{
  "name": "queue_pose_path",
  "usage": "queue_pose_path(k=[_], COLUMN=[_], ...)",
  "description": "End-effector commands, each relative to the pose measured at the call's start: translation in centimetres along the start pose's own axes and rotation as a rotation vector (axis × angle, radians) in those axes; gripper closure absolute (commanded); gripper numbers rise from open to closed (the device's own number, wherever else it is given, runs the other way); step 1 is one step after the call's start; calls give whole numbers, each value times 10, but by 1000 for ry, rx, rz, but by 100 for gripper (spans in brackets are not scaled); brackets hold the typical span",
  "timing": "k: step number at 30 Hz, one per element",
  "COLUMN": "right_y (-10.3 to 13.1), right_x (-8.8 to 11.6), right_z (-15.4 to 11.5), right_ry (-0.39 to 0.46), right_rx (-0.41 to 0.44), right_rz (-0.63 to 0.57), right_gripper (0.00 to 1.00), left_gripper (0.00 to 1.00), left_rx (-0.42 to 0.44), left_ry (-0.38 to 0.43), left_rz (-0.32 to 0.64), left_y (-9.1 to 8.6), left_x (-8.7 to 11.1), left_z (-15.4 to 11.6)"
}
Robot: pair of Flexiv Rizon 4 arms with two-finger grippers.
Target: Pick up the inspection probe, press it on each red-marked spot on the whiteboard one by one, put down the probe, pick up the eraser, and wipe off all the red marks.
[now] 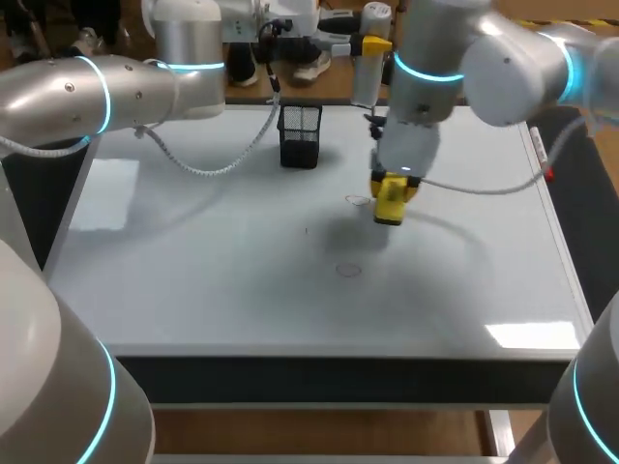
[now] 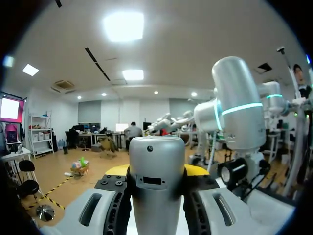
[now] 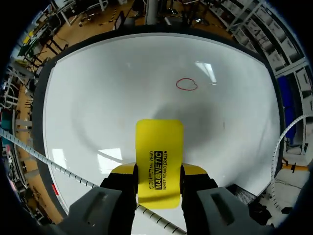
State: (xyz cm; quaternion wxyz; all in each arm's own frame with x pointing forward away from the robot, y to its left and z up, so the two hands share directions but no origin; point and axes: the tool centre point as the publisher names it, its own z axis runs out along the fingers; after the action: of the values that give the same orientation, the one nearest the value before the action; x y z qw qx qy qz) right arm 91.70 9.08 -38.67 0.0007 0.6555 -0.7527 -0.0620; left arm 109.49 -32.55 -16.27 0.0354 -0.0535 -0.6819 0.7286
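Using the black mesh holder (image 1: pixel 300 135) as my reference point, since it sits near the back of the whiteboard (image 1: pixel 193 280).

The right gripper (image 1: pixel 395 189) is off to the right of the holder and a bit closer to the front edge, pointing down at the board. Its 2 fingers are clamped on the yellow eraser (image 1: pixel 389 211), 1 on each long side, with a good chunk of it sticking out past the tips. There's a soft shadow on the board under it. I honestly can't tell if the eraser is touching the surface or sitting just above it.

Red marks: 1 faint red ring (image 1: pixel 358 200) is just beside the eraser, on the holder's side. A 2nd red ring (image 1: pixel 348 271) is farther from the holder toward the front edge, well apart from the eraser. The right wrist view only shows 1 ring, out ahead of the eraser. There's also a tiny dark tick (image 1: pixel 307 230) in front of the holder, between it and the 2nd ring.

The left gripper (image 2: pixel 156 172) is up off the board, behind the holder and to its right, aimed out level into the room. Its fingers are closed around the inspection probe (image 2: pixel 156 156), a silver cylinder with a rounded top, and the yellow tips peek out on either side.
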Motion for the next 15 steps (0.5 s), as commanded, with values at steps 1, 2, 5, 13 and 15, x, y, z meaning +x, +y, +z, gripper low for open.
queue_pose_path(k=[1,2,5,13,15], right_y=[-14,-15,-19,-29,-30], right_x=[-38,-43,-55,-76,-77], right_z=[10,12,17,23,25], right_ry=[146,146,149,148,146], right_rx=[-30,-32,-36,-33,-34], right_rz=[-37,-49,-74,-125,-128], right_gripper=[100,100,100,100,100], left_gripper=[100,100,100,100,100], left_rx=[-1,-1,-1,-1,-1], left_ry=[3,3,3,3,3], left_rz=[-1,-1,-1,-1,-1], left_y=[-1,-1,-1,-1,-1], left_x=[-1,-1,-1,-1,-1], left_z=[0,0,0,0,0])
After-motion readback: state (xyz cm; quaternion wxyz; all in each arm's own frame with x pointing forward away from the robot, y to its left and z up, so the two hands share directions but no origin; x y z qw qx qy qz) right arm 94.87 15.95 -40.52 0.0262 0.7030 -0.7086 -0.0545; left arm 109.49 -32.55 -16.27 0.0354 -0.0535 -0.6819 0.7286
